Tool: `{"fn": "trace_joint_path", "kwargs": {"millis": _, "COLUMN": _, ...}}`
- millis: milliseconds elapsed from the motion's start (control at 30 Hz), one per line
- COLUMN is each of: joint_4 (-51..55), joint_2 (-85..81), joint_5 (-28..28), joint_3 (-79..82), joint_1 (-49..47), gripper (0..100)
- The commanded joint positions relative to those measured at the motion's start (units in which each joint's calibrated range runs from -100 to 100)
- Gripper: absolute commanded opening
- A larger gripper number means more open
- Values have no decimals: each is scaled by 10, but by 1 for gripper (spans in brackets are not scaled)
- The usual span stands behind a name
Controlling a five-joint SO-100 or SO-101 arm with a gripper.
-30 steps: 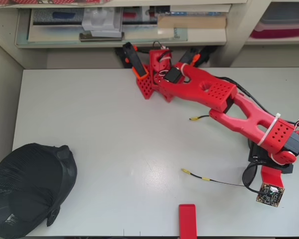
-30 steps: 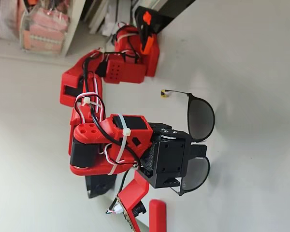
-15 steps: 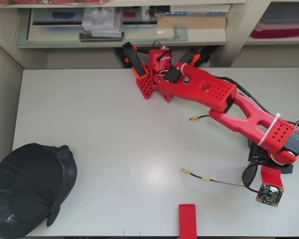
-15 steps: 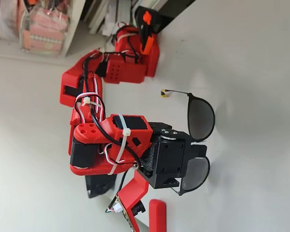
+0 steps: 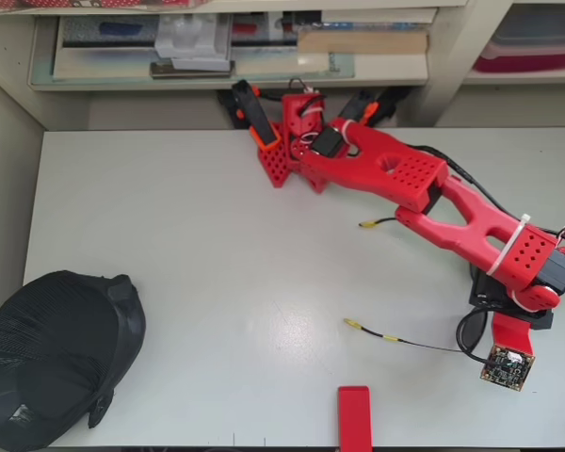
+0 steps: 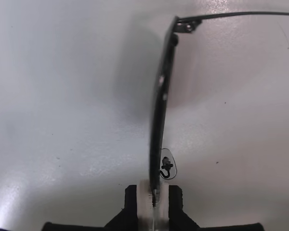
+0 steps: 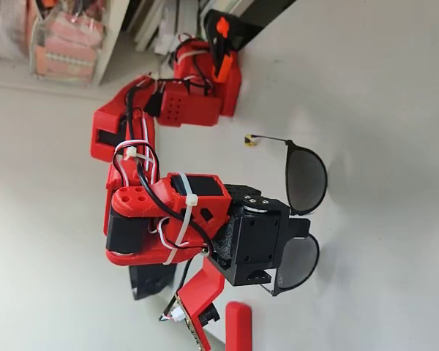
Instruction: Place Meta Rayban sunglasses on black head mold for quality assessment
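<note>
The sunglasses (image 7: 306,179) hang just above the white table, their two dark round lenses facing the fixed view. My gripper (image 7: 301,223) is shut on the bridge between the lenses. In the wrist view the frame (image 6: 159,96) runs edge-on up from my gripper (image 6: 153,192), with a nose pad beside the black fingers (image 6: 131,202). From overhead, the slim temples with yellow tips (image 5: 352,325) point left from the wrist at the table's right edge. The black head mold (image 5: 52,358) lies at the front left corner, far from the glasses.
A small red block (image 5: 354,416) lies at the table's front edge, left of the wrist, and also shows in the fixed view (image 7: 238,329). The arm's red base (image 5: 287,141) sits at the back centre. Shelves with boxes (image 5: 235,47) run behind the table.
The gripper and the sunglasses have shifted very slightly, a few pixels right in the fixed view. The head mold and the red block have not moved.
</note>
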Motion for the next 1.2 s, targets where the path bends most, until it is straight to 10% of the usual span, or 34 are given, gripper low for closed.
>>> {"fn": "trace_joint_path", "kwargs": {"millis": 0, "joint_4": 25, "joint_2": -32, "joint_5": -6, "joint_3": -48, "joint_1": -6, "gripper": 0}}
{"fn": "trace_joint_path", "kwargs": {"millis": 733, "joint_4": 25, "joint_2": -99, "joint_5": 68, "joint_3": -38, "joint_1": 20, "gripper": 0}}
{"fn": "trace_joint_path", "kwargs": {"millis": 1167, "joint_4": 25, "joint_2": -343, "joint_5": 142, "joint_3": 241, "joint_1": 71, "gripper": 0}}
